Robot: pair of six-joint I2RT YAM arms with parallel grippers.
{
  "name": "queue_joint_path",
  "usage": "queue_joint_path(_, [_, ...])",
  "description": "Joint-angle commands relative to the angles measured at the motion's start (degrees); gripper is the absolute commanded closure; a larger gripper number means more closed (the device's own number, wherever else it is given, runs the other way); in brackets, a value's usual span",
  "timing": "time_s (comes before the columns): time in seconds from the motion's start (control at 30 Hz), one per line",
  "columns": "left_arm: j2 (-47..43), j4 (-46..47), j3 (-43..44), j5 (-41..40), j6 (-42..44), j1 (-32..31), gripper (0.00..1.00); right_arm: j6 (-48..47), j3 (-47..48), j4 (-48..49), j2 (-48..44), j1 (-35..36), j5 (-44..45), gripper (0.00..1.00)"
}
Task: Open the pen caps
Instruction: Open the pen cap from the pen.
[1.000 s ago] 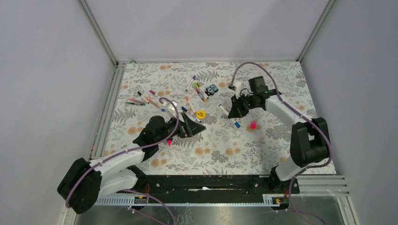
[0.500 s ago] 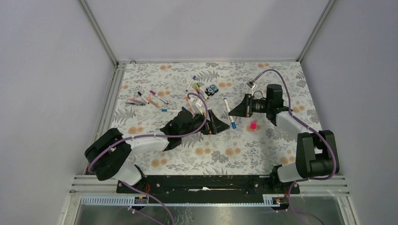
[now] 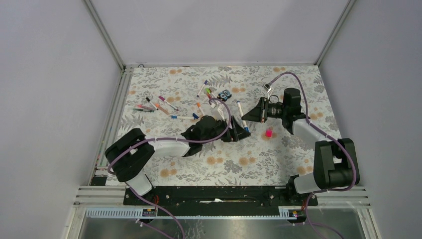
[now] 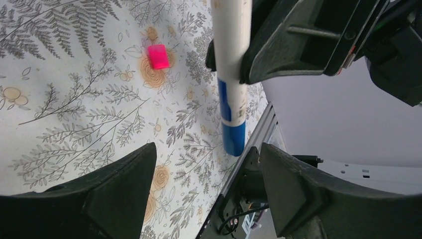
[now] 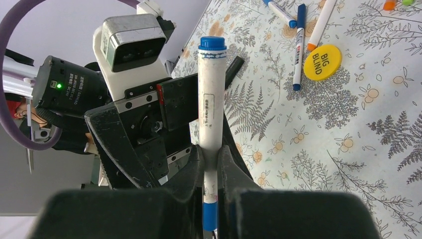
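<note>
Top external view: the right gripper [image 3: 246, 117] holds a white blue-capped pen [image 3: 239, 108] over the middle of the floral table [image 3: 298, 84], with the left gripper [image 3: 242, 131] at the pen's lower end. A loose pink block [image 3: 268, 133] lies nearby.

Left wrist view: the left fingers [image 4: 109, 194] stand apart on either side of the blue cap [image 4: 234, 139] – no contact.

Right wrist view: the right fingers [image 5: 233, 172] are clamped on the pen barrel – a yellow "BIG BLIND" disc [image 5: 322, 62] lies beyond

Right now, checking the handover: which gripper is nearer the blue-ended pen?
Right. The right gripper is shut on the blue-ended pen; the left gripper is open, jaws either side of its blue end, not touching.
</note>
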Motion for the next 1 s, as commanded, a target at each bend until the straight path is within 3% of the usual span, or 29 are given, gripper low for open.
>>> queue_joint_path(0.0, [1.3, 3.4, 3.6, -0.5, -0.1, -0.5, 0.22, 0.8, 0.0, 2.6, -1.6, -0.1, -2.1, 1.00])
queue_joint_path(0.27, [3.4, 3.6, 5.0, -0.7, -0.5, -0.6, 0.47, 1.1, 0.0, 3.0, -1.5, -0.1, -2.3, 1.00])
queue_joint_path(0.6, [4.0, 2.9, 6.6, -0.8, 0.1, -0.5, 0.55, 1.0, 0.0, 3.0, -1.3, -0.1, -2.4, 1.00])
queue_joint_path(0.67, [4.1, 2.9, 6.7, -0.8, 0.1, -0.5, 0.63, 1.0, 0.0, 3.0, -1.3, -0.1, -2.3, 1.00])
queue_joint_path(0.87, [4.4, 3.6, 6.5, -0.2, 0.2, -0.6, 1.00, 0.6, -0.2, 2.9, -1.7, -0.1, -2.3, 1.00])
queue_joint_path(0.97, [4.0, 4.5, 5.8, 0.2, 0.5, -0.6, 1.00, -0.4, -0.5, 2.6, -2.5, -0.1, -2.2, 1.00])
